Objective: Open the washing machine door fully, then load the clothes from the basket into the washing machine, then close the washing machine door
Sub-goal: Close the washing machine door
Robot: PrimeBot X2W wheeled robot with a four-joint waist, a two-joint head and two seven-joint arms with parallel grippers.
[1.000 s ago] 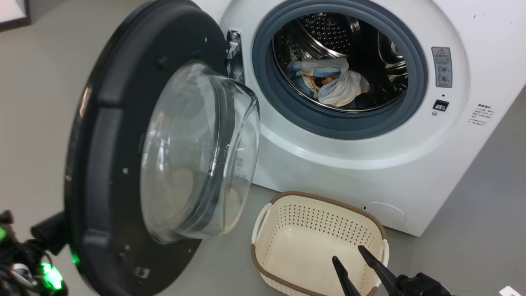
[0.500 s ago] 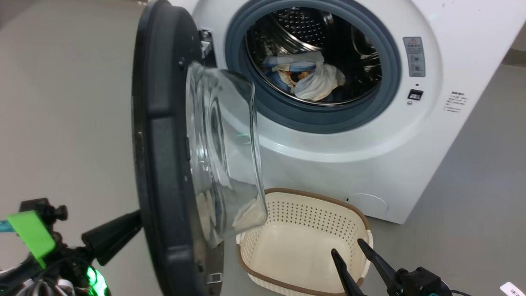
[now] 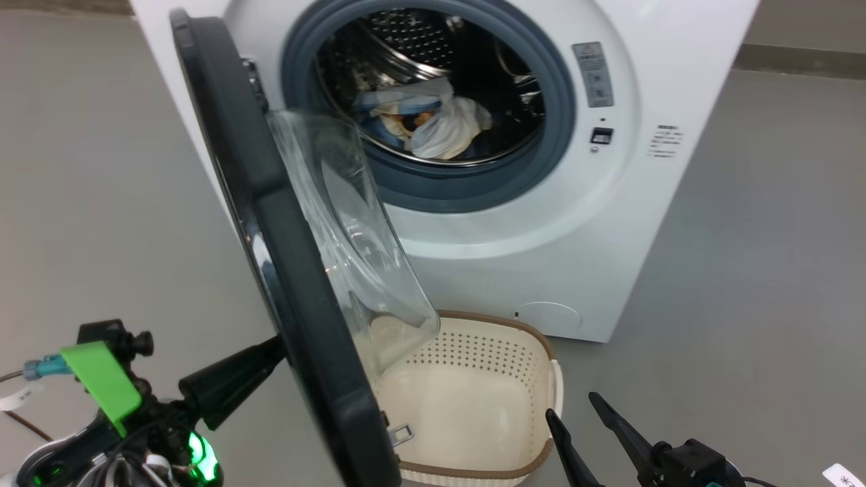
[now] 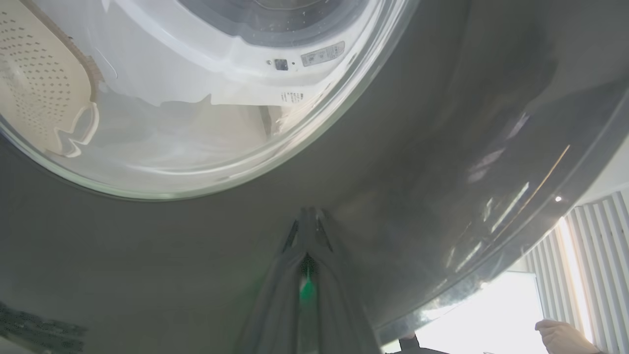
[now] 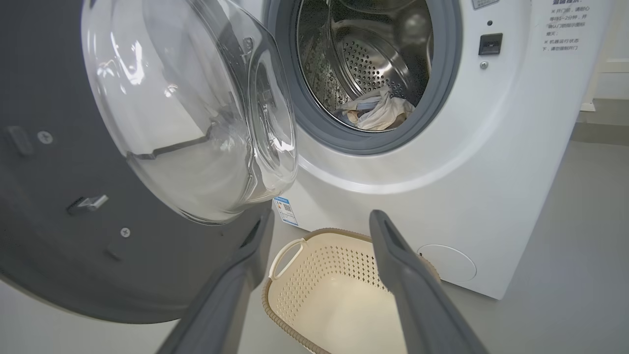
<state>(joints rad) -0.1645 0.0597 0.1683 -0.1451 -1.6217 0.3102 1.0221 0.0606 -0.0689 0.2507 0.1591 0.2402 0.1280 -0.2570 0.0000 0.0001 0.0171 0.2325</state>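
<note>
Here, the left tool (image 3: 274, 346) reaches in from the lower left of the head view, its two dark fingers clenched together with nothing between them; in the left wrist view its tips rise from the bottom centre and meet the glossy dark outer face of the washing machine door (image 3: 270, 223). The right tool (image 3: 572, 406) sits at the lower right of the head view, released, its fingers spread in a V and grasping nothing; in the right wrist view the basket (image 3: 500, 322) shows in the gap between them.

The door stands partly open, seen almost edge-on in the head view, slanting from the upper left down to the bottom centre; its clear glass bowl (image 3: 352, 230) bulges toward the machine. The basket rests on the grey floor (image 3: 744, 270) at the bottom centre, just in front of the washing machine (image 3: 514, 250); its left part is seen through the glass bowl; its perforated wall and smooth cream bottom are in plain sight.

The machine fills the upper middle of the frame; inside its grey rubber seal (image 3: 433, 197) the clothes (image 3: 426, 125) lie low in the steel drum (image 3: 406, 37), a bundle of white, cream and light blue cloth with an orange-brown patch. A small blue sticker (image 5: 285, 211) shows low on the machine's front in the right wrist view.
</note>
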